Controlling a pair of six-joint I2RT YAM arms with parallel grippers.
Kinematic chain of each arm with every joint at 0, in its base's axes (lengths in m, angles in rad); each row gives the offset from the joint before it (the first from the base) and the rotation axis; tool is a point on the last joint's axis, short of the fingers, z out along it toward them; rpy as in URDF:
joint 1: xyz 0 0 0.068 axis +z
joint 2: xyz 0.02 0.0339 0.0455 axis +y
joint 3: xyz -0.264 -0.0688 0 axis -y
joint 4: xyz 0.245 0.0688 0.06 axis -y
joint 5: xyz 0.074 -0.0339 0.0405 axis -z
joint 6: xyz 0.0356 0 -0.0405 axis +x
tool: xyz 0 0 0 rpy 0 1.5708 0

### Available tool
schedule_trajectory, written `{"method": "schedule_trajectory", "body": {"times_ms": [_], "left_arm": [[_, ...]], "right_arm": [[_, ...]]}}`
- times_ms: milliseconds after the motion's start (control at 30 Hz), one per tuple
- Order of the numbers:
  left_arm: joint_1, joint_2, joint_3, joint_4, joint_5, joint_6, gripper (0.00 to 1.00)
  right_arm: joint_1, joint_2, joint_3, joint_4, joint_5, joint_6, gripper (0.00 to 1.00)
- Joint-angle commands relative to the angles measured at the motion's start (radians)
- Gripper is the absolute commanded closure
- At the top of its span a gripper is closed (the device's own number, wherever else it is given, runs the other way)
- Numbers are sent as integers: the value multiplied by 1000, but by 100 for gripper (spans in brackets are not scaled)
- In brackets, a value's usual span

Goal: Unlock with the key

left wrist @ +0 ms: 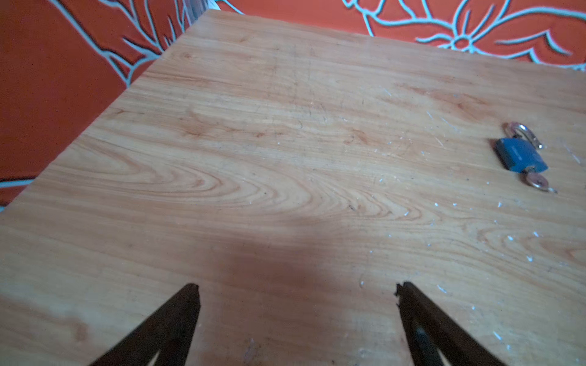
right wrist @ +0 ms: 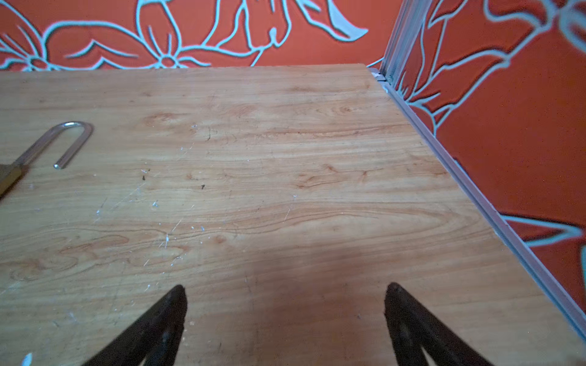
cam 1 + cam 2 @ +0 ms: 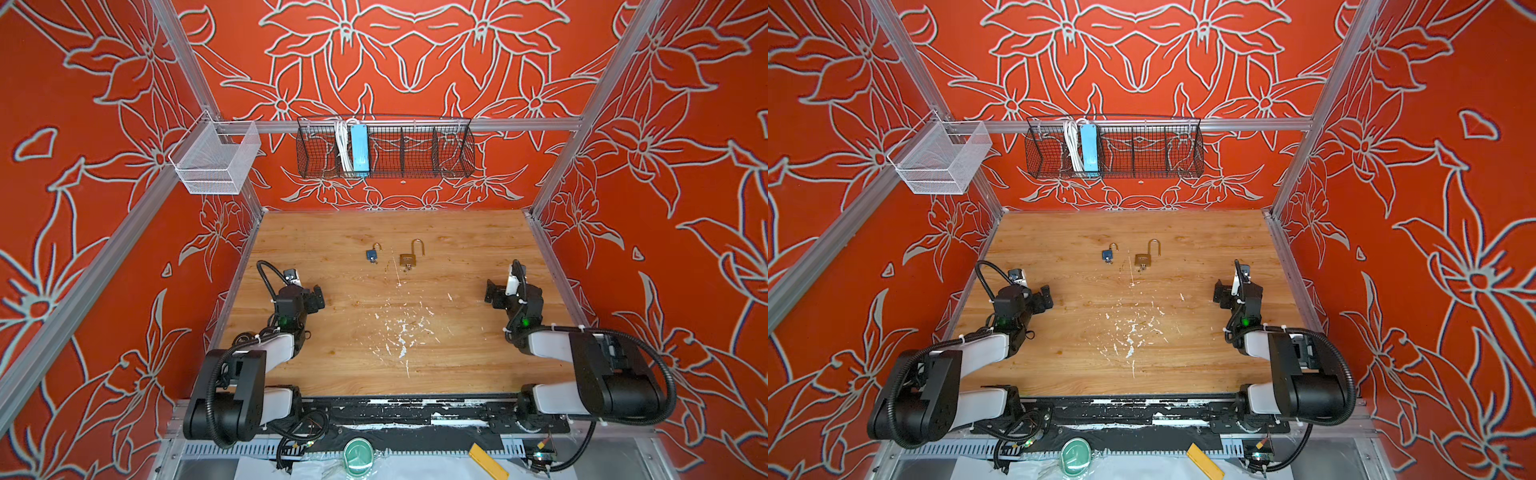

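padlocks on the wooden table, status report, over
Left gripper and right gripper open, empty, apart from both locks. Small blue padlock and larger brass padlock: shackles open, keys in. Nothing in between.

The wooden desk (image 3: 457, 249) is scuffed, with white flecks (image 3: 401, 332) scattered over its middle and on toward the near edge. Two padlocks lie flat on it, nearer the far edge and about midway between the side edges. A small blue lock (image 3: 371, 254) lies near a brass lock (image 3: 408, 259), which is on its right-edge side. Both are sprung open. A key (image 1: 317, 183) sticks out of the blue one's base.
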State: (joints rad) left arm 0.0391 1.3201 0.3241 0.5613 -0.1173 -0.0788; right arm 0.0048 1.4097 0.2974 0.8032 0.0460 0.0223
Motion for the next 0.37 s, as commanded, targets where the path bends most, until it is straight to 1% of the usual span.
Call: {"method": "schedule_trajectory", "body": {"times_ms": [0,33,100,167,300,333], "left_arm": [[-10,26,61,-12,108,65,3],[-9,27,31,38,107,65,3],[-9,32,69,-30,124,78,3],[-9,36,65,-11,128,77,3],[-7,30,62,-20,129,75,3],[-6,32,64,-18,111,65,3]], "right_arm": [[18,6,37,-20,-34,-46,2],[18,16,29,9,-34,-44,2],[18,0,41,-41,-32,-45,2],[18,11,34,-11,-34,-45,2],[18,6,37,-25,-34,-46,2],[17,3,39,-34,-34,-47,2]]}}
